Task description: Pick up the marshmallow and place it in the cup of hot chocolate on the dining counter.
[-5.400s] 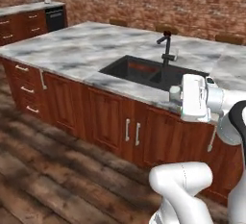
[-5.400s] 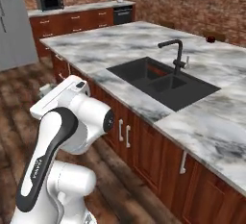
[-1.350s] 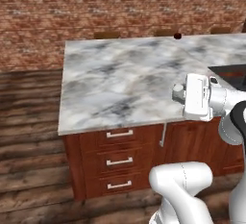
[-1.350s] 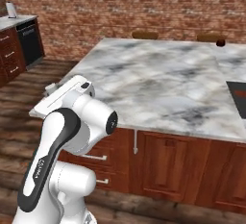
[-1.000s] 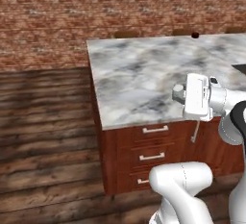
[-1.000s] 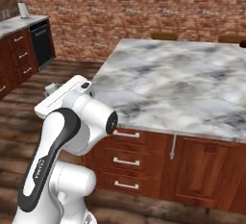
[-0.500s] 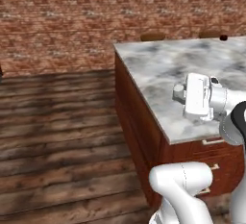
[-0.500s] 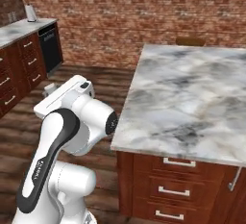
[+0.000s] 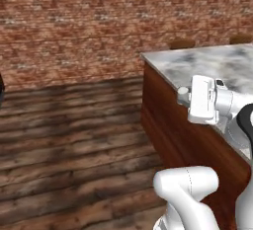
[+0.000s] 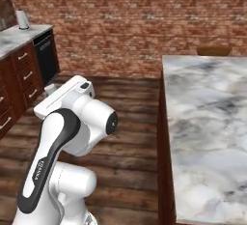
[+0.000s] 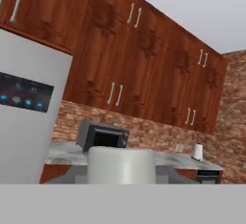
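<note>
I cannot locate the cup in these views. I judge the marshmallow light, soft and easily crushed, best pinched gently across its middle; its long axis and facing I cannot tell. The grey-white veined marble dining counter (image 10: 207,137) lies right of the base. The gripper's fingers are apart, holding the marshmallow. The hand camera faces a dark microwave (image 11: 102,136) under red-brown wooden wall cabinets (image 11: 120,50).
</note>
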Available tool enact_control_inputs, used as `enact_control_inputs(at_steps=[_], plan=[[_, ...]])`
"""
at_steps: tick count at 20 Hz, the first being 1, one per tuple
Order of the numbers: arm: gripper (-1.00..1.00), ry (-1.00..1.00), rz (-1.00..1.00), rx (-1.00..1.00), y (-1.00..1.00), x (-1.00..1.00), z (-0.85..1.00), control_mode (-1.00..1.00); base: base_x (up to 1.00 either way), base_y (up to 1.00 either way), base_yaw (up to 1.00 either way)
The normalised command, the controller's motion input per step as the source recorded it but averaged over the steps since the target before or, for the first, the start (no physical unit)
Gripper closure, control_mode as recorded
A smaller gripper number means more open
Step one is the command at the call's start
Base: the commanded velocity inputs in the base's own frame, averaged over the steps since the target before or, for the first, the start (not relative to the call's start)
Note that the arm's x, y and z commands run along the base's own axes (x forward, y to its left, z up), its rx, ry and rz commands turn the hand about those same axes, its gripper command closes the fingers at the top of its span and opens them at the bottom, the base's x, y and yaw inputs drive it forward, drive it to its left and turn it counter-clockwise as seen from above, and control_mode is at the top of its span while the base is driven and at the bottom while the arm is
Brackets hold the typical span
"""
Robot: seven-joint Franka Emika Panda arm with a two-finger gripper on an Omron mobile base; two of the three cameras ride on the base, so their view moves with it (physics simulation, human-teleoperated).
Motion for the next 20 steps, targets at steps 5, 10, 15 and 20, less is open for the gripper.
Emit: enact_control_inputs(at_steps=[5,10,15,20], plan=[[1.0,0.0,0.0,0.0,0.0,0.0,0.0,1.0,1.0,1.0,-0.35],[1.0,0.0,0.0,0.0,0.0,0.0,0.0,1.0,1.0,1.0,-0.44],[1.0,0.0,0.0,0.0,0.0,0.0,0.0,1.0,1.0,1.0,-0.47],[1.0,0.0,0.0,0.0,0.0,0.0,0.0,1.0,1.0,0.97,-0.52]])
